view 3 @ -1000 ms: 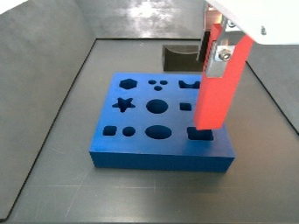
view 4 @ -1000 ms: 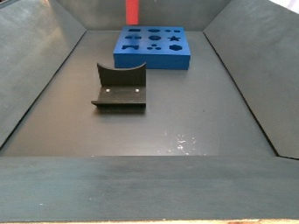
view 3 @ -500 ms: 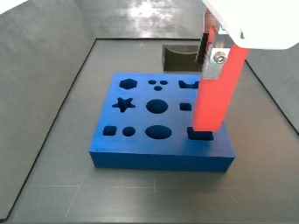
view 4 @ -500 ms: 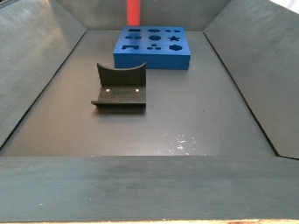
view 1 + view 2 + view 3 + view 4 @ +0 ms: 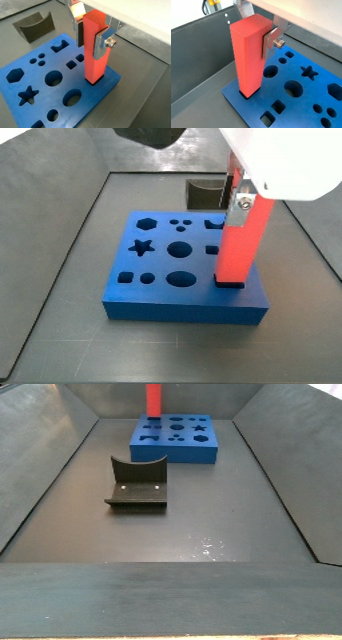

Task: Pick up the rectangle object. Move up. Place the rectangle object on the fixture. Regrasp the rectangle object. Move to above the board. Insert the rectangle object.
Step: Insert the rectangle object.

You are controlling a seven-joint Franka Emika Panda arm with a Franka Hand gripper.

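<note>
The rectangle object (image 5: 238,240) is a long red-orange bar, standing upright with my gripper (image 5: 242,196) shut on its upper part. In both wrist views the silver fingers (image 5: 101,44) clamp the bar (image 5: 95,52) from two sides, and my gripper (image 5: 255,35) holds the bar (image 5: 246,60) the same way. Its lower end is just above a rectangular corner hole of the blue board (image 5: 160,300). The board (image 5: 175,453) lies at the far end in a side view, with the bar (image 5: 152,398) rising above it. The dark fixture (image 5: 138,485) stands apart from the board on the floor.
Dark grey walls (image 5: 54,474) close in the floor on all sides. The board (image 5: 97,102) carries several other cut-outs, among them a star (image 5: 140,248) and a hexagon (image 5: 146,224). The fixture (image 5: 206,194) stands behind the board, near the arm.
My gripper has moved down a little with the bar, and the bar's lower end now covers more of the corner hole that showed below it before.
</note>
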